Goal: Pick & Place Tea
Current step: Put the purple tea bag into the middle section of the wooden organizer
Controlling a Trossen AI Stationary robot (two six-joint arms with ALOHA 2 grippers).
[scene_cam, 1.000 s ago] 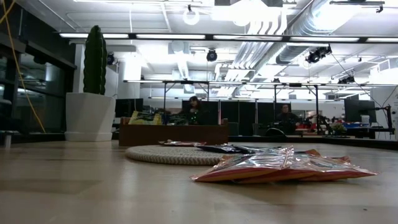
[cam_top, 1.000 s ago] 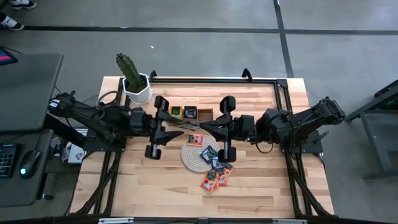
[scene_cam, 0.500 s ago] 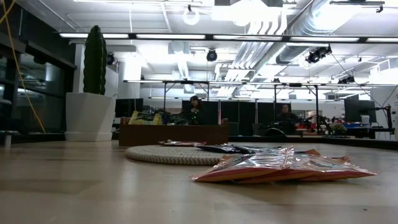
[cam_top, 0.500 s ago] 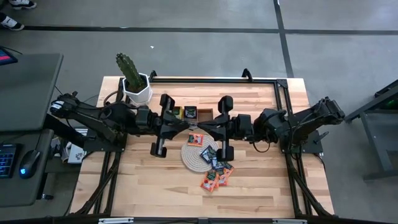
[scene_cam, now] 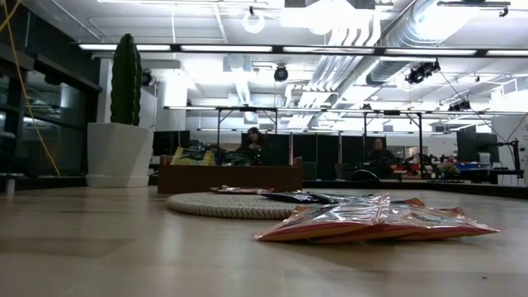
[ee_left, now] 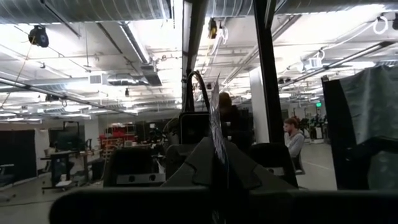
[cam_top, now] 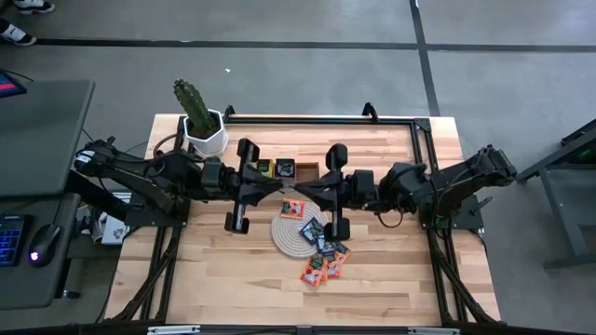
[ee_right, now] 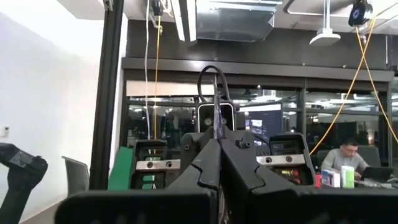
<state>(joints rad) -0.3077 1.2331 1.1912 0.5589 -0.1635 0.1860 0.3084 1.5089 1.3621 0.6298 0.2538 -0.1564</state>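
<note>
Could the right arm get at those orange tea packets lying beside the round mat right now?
Probably not straight away. The right tool is shut on a tea sachet, meeting the left tool, also shut, above the tray. The orange packets lie uncovered near its side, so once freed it likely could.

In the high view, a potted cactus [cam_top: 197, 119] is placed at the upper left of the table [cam_top: 410, 279]. A tray [cam_top: 291, 168] is set at upper centre, with a round mat [cam_top: 296, 234] just below it. Sachets [cam_top: 321, 263] are spread from the mat towards the lower right. Both grippers are met tip to tip between tray and mat, above the table
</note>
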